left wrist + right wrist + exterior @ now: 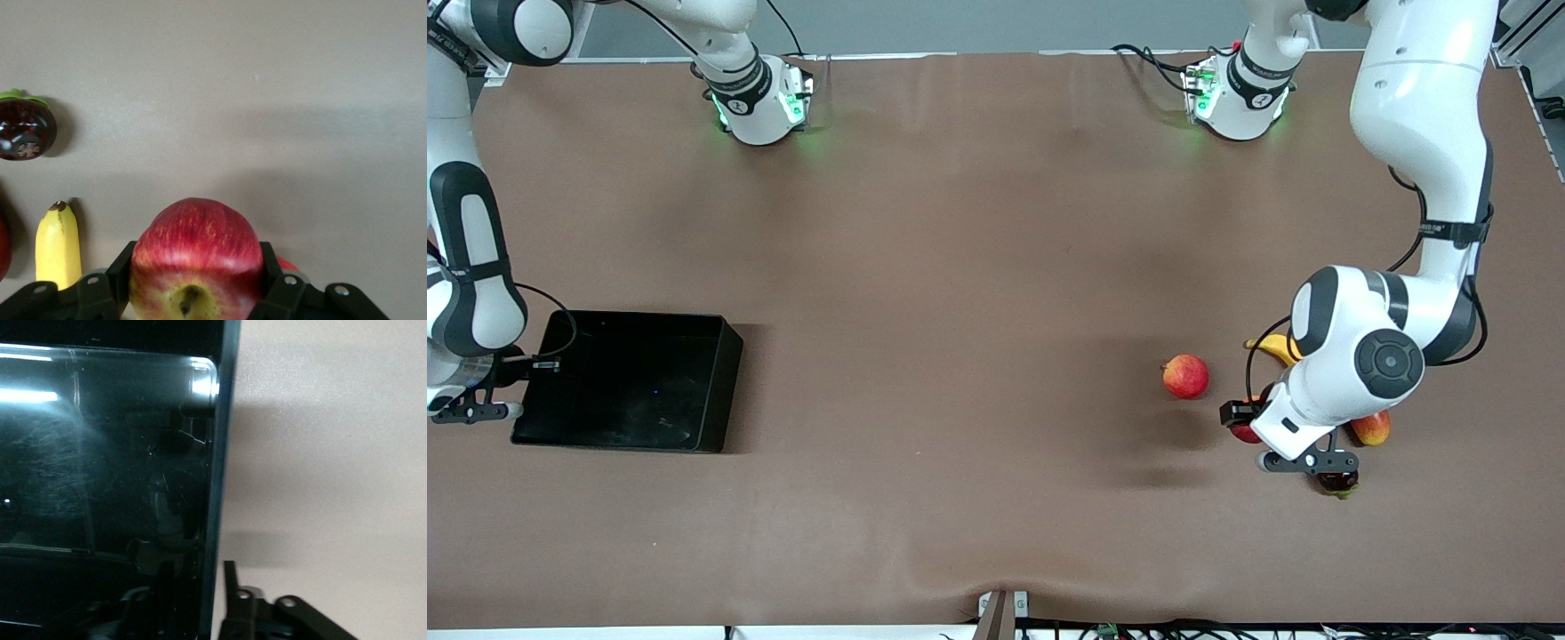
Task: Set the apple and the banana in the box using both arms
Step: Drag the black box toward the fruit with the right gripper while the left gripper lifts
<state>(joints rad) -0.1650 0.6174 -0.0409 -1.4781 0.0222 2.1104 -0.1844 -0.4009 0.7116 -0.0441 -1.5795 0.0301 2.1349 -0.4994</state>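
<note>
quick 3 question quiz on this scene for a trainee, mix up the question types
1. Fill in: the left gripper is shut on the ____.
2. Pick one: the right gripper is A) at the wall of the box, B) high above the fruit, C) up by its own base.
3. True or false: the banana lies outside the box, toward the left arm's end of the table.

Key: 1. apple. 2. A. 3. True.
</note>
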